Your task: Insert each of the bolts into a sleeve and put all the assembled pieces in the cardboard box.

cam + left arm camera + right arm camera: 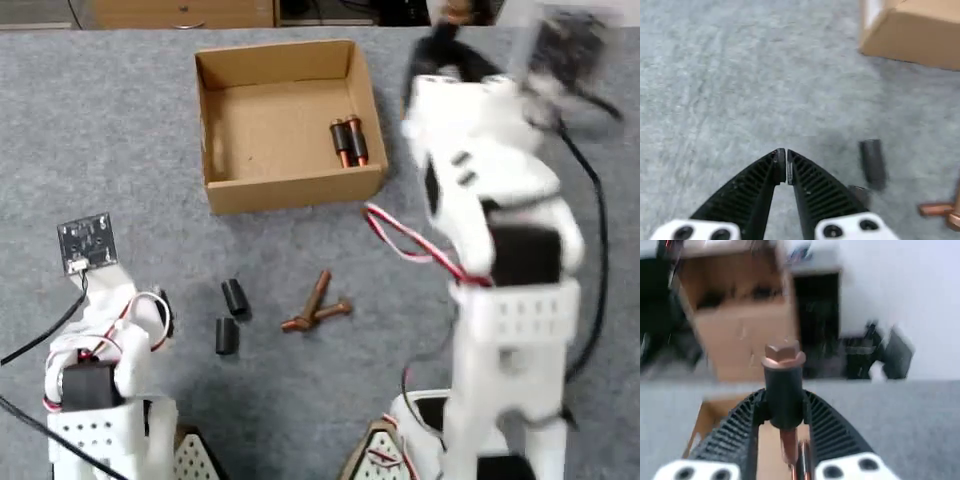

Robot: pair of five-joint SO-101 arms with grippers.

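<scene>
While the right claw (784,401) is closed round the black sleeve of an assembled piece (784,382), the copper hex head stands clear beyond the fingertips and the shank pokes out the other end. Gripping the sleeve rather than the bolt probably keeps the pair together for the drop. Cardboard box (300,188) lies partly beneath this claw in the right wrist view. High view: two finished pieces (348,142) lie side by side at the 3 o'clock wall of the box floor. Toward 6 o'clock of the box, on the bench (120,130), two loose bolts (316,303) lie crossed. Two bare sleeves (234,297) (227,335) sit just at their 9 o'clock, so two assemblies are outstanding. Left claw (781,165) is closed and empty, low over the bench near one sleeve, likely staged for the next pickup.
</scene>
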